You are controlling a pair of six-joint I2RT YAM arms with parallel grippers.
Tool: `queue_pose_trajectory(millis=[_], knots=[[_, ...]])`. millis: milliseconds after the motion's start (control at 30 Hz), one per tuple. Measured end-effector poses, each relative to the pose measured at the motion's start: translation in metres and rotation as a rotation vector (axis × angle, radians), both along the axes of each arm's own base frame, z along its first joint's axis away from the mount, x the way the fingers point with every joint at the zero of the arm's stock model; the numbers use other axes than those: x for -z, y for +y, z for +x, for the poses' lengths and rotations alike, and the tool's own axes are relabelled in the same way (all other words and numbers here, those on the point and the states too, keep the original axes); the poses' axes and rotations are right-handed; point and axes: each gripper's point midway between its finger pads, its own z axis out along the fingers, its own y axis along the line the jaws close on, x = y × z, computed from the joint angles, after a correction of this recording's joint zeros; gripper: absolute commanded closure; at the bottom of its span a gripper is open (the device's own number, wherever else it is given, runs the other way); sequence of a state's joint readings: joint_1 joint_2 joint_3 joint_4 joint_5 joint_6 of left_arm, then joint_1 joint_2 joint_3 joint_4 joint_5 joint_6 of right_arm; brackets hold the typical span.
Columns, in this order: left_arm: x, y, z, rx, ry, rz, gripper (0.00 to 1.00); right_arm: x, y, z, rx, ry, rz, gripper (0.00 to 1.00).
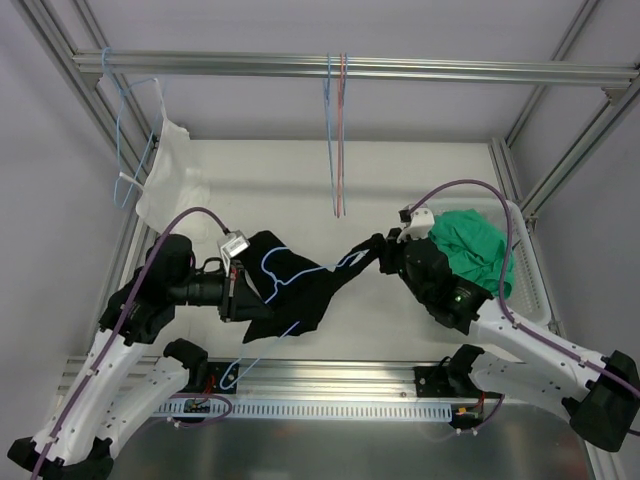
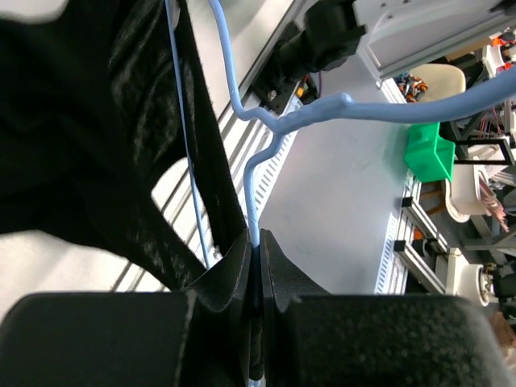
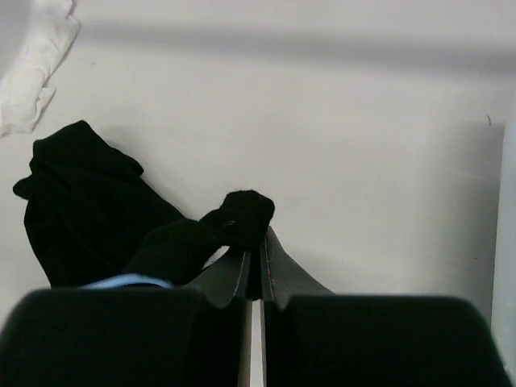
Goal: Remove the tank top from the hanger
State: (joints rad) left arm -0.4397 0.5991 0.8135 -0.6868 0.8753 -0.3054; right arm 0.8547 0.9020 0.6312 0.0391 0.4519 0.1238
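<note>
At mid-table, between the two arms:

- Left gripper point(image 2: 256, 246): jaws fully closed on the wire of the pale blue hanger point(image 2: 282, 121), with a fold of black cloth caught beside it.
- Right gripper point(image 3: 255, 251): jaws pressed together, pinching a bunched edge of the black tank top point(image 1: 300, 285), probably a strap.
- Tank top: slung between the two grippers over the table point(image 1: 300, 180). The hanger is threaded through it and one shoulder end trails toward the near edge.
- Step in hand, as judged: stripping the garment, one arm anchoring the hanger and the other drawing the cloth.
- Next move calls for: the right arm to pull away from the left so the strap slides off the hanger's shoulder. The left grip must stay firm, and the pinched fold there may snag.
</note>
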Motion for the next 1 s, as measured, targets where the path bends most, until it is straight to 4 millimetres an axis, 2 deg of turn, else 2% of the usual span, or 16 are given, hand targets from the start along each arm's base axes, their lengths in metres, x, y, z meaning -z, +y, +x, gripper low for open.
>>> queue_pose_trajectory(millis=[133,267,367,467,533,600,667,767,900,1000], knots=[[-0.032,-0.004,0.003,0.004,-0.086,-0.066,1.00,0.006,0.002,-0.011,-0.054,0.027,0.009,1.00],[-0.071,-0.011,0.014,-0.012,-0.194,-0.152,1.00,-0.008,0.014,-0.035,-0.202,0.022,0.087,1.00],[-0.096,-0.023,0.019,0.006,-0.265,-0.226,1.00,-0.030,0.036,-0.066,-0.413,0.001,0.181,1.00],[-0.125,-0.041,0.014,0.070,-0.360,-0.310,1.00,-0.043,0.057,-0.102,-0.627,-0.001,0.240,1.00],[-0.147,-0.052,0.007,0.112,-0.446,-0.368,1.00,-0.044,0.071,-0.131,-0.780,0.008,0.250,1.00],[-0.173,-0.061,0.002,0.127,-0.551,-0.433,1.00,-0.037,0.079,-0.154,-0.882,0.025,0.237,1.00],[-0.200,-0.064,0.005,0.090,-0.666,-0.494,1.00,-0.020,0.077,-0.158,-0.882,0.050,0.204,1.00],[-0.236,-0.057,0.025,-0.052,-0.831,-0.561,1.00,0.010,0.061,-0.148,-0.772,0.098,0.131,1.00],[-0.277,-0.036,0.048,-0.264,-1.007,-0.624,1.00,0.029,0.040,-0.136,-0.655,0.120,0.055,1.00],[-0.301,-0.007,0.066,-0.473,-1.076,-0.649,1.00,0.041,0.019,-0.124,-0.540,0.129,-0.013,1.00]])
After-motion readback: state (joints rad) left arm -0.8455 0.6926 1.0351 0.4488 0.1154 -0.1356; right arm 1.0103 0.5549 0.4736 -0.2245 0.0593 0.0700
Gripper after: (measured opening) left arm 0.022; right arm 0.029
